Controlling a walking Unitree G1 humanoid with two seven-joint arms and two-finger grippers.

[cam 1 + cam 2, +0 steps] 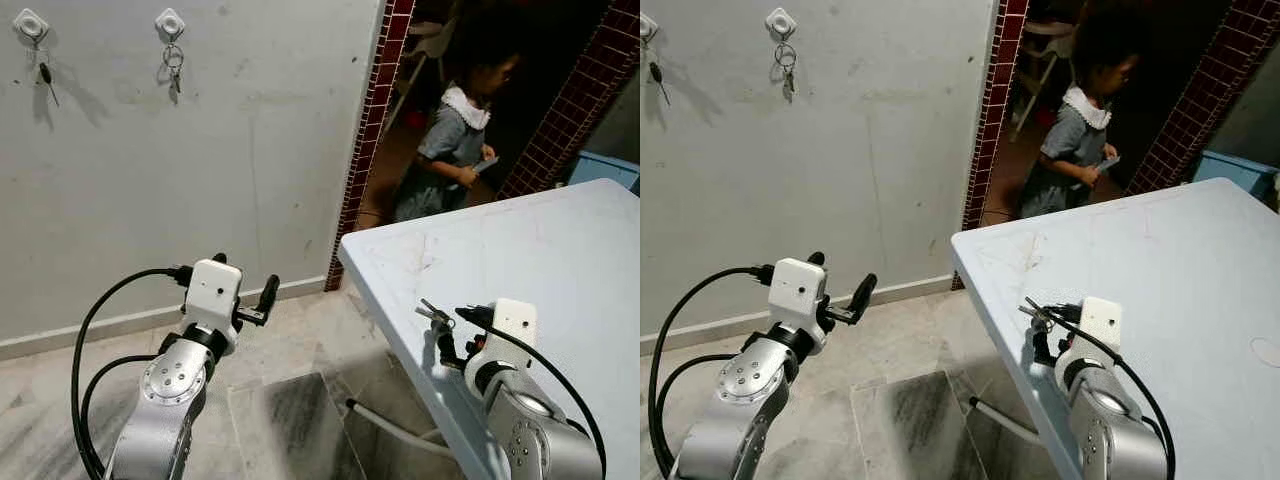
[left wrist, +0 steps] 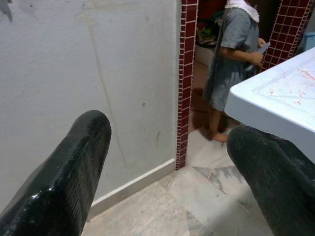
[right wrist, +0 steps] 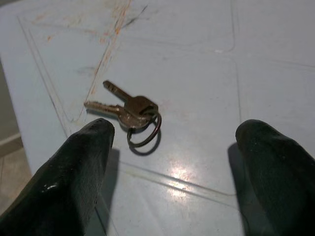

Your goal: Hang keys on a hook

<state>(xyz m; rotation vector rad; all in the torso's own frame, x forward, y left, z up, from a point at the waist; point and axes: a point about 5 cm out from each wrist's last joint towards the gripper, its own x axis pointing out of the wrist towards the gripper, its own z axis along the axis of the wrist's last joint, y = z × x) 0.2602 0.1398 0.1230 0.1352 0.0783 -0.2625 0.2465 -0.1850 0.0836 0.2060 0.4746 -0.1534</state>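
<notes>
Two keys (image 3: 129, 107) on a ring lie flat on the pale blue bench (image 1: 560, 260) near its far left corner, just ahead of the right hand (image 3: 172, 167), whose fingers are spread wide and touch nothing. Left hand (image 1: 262, 300) hangs over the floor (image 1: 290, 400) beside the bench, also open and empty. Up on the wall (image 1: 200, 150) are two hooks (image 1: 169, 22), one carrying a key ring (image 1: 173, 62), the other a small dark item; a person (image 1: 455, 140) stands in the doorway.
</notes>
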